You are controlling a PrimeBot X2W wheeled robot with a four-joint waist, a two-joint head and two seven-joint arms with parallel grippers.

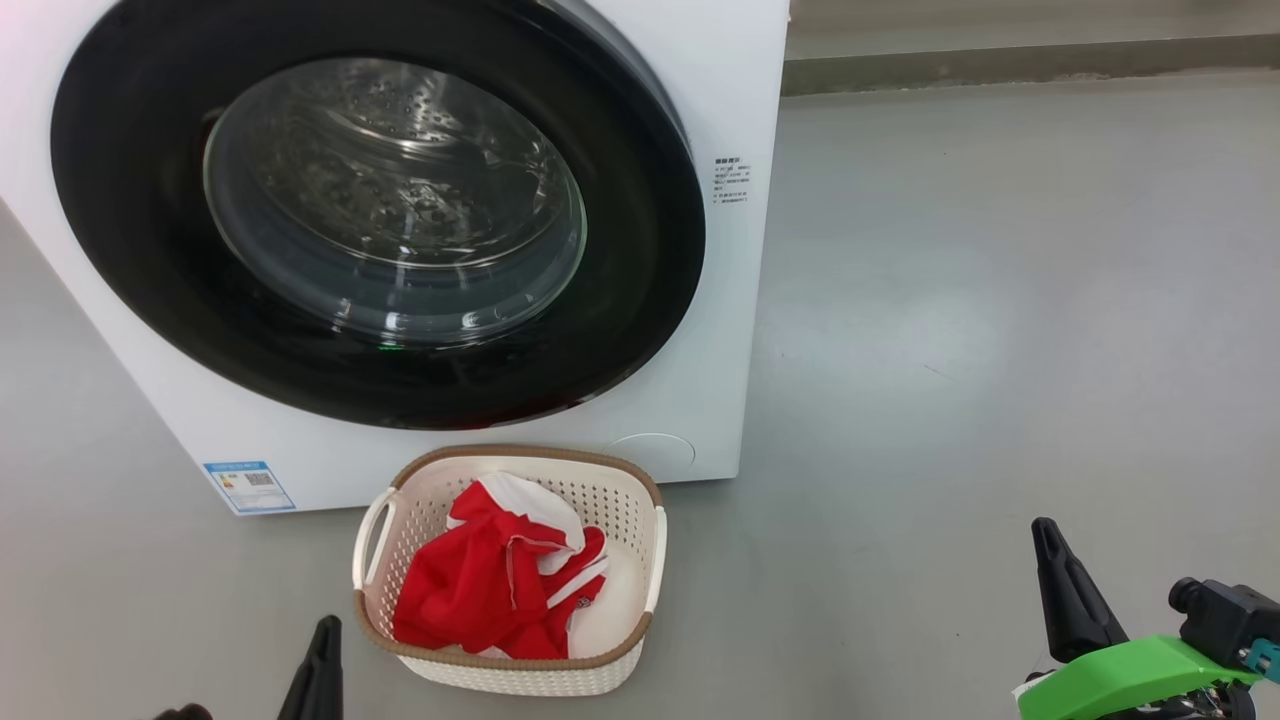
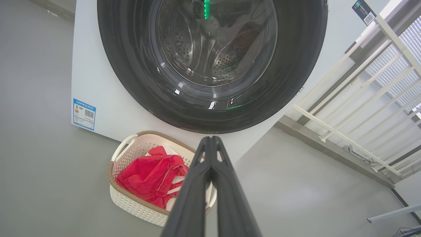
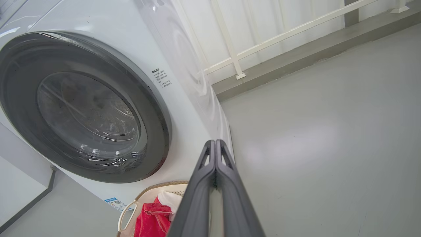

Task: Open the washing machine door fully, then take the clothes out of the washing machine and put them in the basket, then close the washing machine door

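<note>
Closest to my head camera, at the lower left of the frame, is the left gripper point(image 1: 325, 640). Its two dark fingers are pressed together with nothing between them, and the left wrist view shows the same closed, empty pair. Just to its right the basket point(image 1: 530, 452) sits on the floor point(image 1: 950, 350), near the foot of the washing machine point(image 1: 720, 100). The clothes point(image 1: 480, 590) lie inside it, red folds with a white piece on top. At the lower right is the right gripper point(image 1: 1048, 535), also closed and empty, well apart from the basket and the machine's front.

Above them, in the upper left, the washing machine door point(image 1: 130, 250) looks to lie flat against the front panel. Through its glass I see bare drum and no fabric. Whether the latch has caught I cannot tell.

My reading is that the unloading is done and the door is pushed to, so little is left. If a last press on the door is wanted, what matters is that its black rim lies up and ahead of both fingertips. The left gripper is almost under the rim's lower edge, while the right is off past the machine's right corner. The left arm is nearer, and the basket stands just beside its path.
</note>
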